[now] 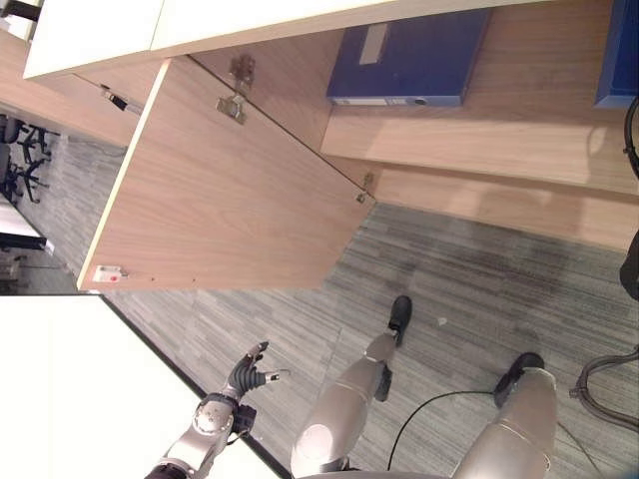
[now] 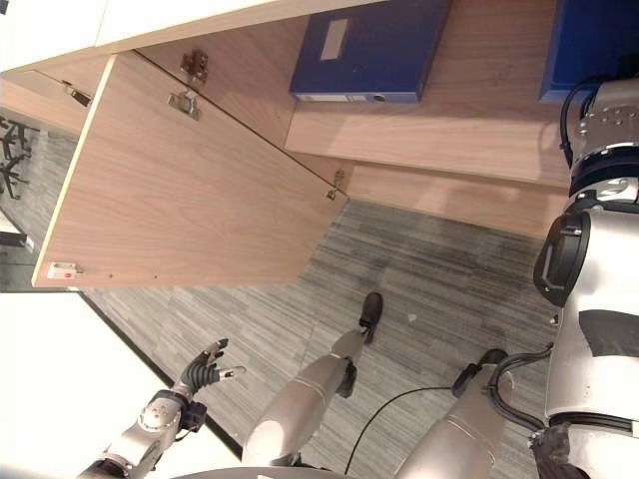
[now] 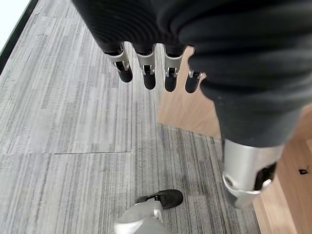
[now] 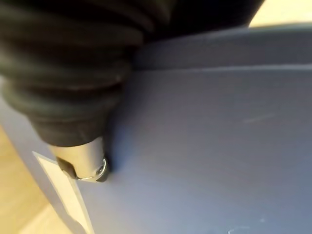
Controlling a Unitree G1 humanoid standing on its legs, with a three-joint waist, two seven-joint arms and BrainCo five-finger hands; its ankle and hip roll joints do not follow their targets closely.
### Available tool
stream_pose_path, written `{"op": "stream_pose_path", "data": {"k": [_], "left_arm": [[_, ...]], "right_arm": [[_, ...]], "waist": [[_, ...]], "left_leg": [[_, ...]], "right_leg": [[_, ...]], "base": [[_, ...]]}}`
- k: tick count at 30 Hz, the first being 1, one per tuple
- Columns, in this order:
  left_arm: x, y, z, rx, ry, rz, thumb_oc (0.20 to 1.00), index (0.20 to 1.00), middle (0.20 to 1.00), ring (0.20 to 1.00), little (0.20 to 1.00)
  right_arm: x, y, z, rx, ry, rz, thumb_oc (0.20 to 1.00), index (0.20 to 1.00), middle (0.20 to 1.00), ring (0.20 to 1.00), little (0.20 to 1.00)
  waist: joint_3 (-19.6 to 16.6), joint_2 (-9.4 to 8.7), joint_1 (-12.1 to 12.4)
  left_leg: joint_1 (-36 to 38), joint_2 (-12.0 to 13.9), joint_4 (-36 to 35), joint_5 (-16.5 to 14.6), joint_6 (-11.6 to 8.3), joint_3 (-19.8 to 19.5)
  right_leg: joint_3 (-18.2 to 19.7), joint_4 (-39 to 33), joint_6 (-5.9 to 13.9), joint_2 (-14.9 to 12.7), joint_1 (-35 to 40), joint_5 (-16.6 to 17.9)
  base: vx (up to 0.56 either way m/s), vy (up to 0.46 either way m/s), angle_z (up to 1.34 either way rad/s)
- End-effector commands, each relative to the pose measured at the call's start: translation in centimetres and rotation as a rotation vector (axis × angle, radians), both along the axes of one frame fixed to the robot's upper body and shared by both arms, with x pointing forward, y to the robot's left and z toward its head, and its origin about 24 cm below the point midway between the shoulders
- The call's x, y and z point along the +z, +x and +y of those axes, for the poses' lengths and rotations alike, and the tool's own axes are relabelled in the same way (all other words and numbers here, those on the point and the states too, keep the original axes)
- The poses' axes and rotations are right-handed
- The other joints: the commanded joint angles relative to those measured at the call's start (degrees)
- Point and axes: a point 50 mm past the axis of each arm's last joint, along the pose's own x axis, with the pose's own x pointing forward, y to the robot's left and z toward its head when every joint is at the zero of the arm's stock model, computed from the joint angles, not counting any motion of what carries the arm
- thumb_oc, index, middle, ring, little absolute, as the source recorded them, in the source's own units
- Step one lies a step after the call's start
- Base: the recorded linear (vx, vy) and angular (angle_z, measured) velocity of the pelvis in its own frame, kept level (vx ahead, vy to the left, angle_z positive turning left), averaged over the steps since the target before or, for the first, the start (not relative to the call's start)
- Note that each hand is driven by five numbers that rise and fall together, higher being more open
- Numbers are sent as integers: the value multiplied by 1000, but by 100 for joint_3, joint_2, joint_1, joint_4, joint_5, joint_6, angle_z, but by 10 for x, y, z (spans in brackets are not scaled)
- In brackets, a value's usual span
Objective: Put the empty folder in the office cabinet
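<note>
Carpet (image 1: 479,289), grey, striped, under open wooden cabinet door (image 1: 220,190).

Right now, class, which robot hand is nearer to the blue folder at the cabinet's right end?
Right. The right robot hand presses against that blue folder; the left robot hand hangs open above the carpet.
</note>
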Motion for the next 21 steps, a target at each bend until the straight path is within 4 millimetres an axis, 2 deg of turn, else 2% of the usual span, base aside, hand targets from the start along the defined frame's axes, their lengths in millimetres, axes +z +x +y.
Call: {"op": "stream_pose_path", "data": {"k": [1,2,3,4,5,6,7,9,12,13,14,15,16,21], "left_arm": [[1,3,12,-29,63,9,1000,1000,1000,1000,1000],[0,2,12,-18,53,14,1000,1000,1000,1000,1000],[-1,2,12,-15,48,17,1000,1000,1000,1000,1000],[-1,2,11,-8,41,17,1000,1000,1000,1000,1000],[-1,1,11,-7,39,18,1000,1000,1000,1000,1000],[-1,0,12,-8,41,21,1000,1000,1000,1000,1000],[-1,0,13,-14,49,24,1000,1000,1000,1000,1000],[-3,-2,15,-10,55,35,1000,1000,1000,1000,1000],[-3,-2,14,-7,57,39,1000,1000,1000,1000,1000],[-3,-2,15,-8,58,39,1000,1000,1000,1000,1000],[-3,-2,15,-9,59,37,1000,1000,1000,1000,1000],[-2,-1,15,-9,56,34,1000,1000,1000,1000,1000],[-2,-1,15,-8,55,33,1000,1000,1000,1000,1000],[-1,1,13,-10,46,28,1000,1000,1000,1000,1000]], "right_arm": [[52,-31,-22,-78,-175,-100,200,200,200,200,200],[54,-28,-19,-47,-219,-74,849,849,849,849,849],[49,-26,-20,-31,-231,-47,1000,1000,1000,1000,1000],[46,-26,-22,-23,-237,-23,1000,1000,1000,1000,1000],[42,-27,-25,-23,-231,-3,1000,1000,1000,1000,1000],[41,-27,-25,-22,-230,0,1000,1000,1000,1000,1000],[39,-26,-26,-11,-228,12,1000,1000,1000,1000,1000],[31,-27,-30,-5,-209,47,1000,1000,1000,1000,1000],[24,-26,-31,4,-184,79,1000,1000,1000,1000,1000],[22,-25,-31,8,-182,87,1000,1000,1000,1000,1000],[20,-25,-31,11,-176,97,1000,1000,1000,1000,1000],[16,-23,-31,30,-173,120,1000,1000,1000,1000,1000],[17,-23,-30,31,-174,120,1000,1000,1000,1000,1000],[6,-20,-30,53,-164,163,1000,1000,1000,1000,1000]], "waist": [[8,10,194],[-46,-22,199],[-16,-7,221],[-56,-30,225],[-63,-23,222],[-28,0,229],[-76,-31,208],[-91,-41,202],[-94,-54,201],[-56,-32,207],[-85,-44,199],[-44,-32,200],[-82,-54,191],[-35,-57,175]], "left_leg": [[821,104,184,-1605,-10,115],[917,103,114,-1686,-22,79],[887,109,115,-1598,-15,80],[965,111,49,-1674,-17,55],[987,119,19,-1667,-16,50],[943,123,42,-1578,-10,59],[1033,132,-25,-1648,-23,33],[1086,146,-83,-1643,-29,14],[1110,156,-93,-1640,-30,4],[1065,160,-64,-1558,-21,11],[1108,163,-99,-1615,-23,-5],[1096,166,-99,-1548,-14,-16],[1149,164,-134,-1629,-20,-26],[1146,183,-181,-1568,-20,-37]], "right_leg": [[317,-556,686,75,196,-68],[368,-519,727,69,242,-198],[319,-532,699,54,207,-54],[360,-513,732,64,256,-192],[353,-511,733,63,262,-194],[301,-524,699,54,223,-53],[328,-516,727,72,287,-200],[319,-497,724,80,294,-218],[324,-473,717,88,299,-221],[275,-482,683,78,255,-77],[315,-472,708,87,286,-181],[271,-465,680,77,250,-86],[318,-452,713,86,295,-228],[320,-453,693,93,262,-166]], "base": [[104,-20,11],[15,4,4],[108,-21,3],[0,0,0],[0,0,0],[0,0,0],[7,-7,-4],[51,-19,8],[-35,1,2],[-26,8,-5],[-109,18,-3],[78,-27,0],[0,0,0],[1,-7,2]]}}
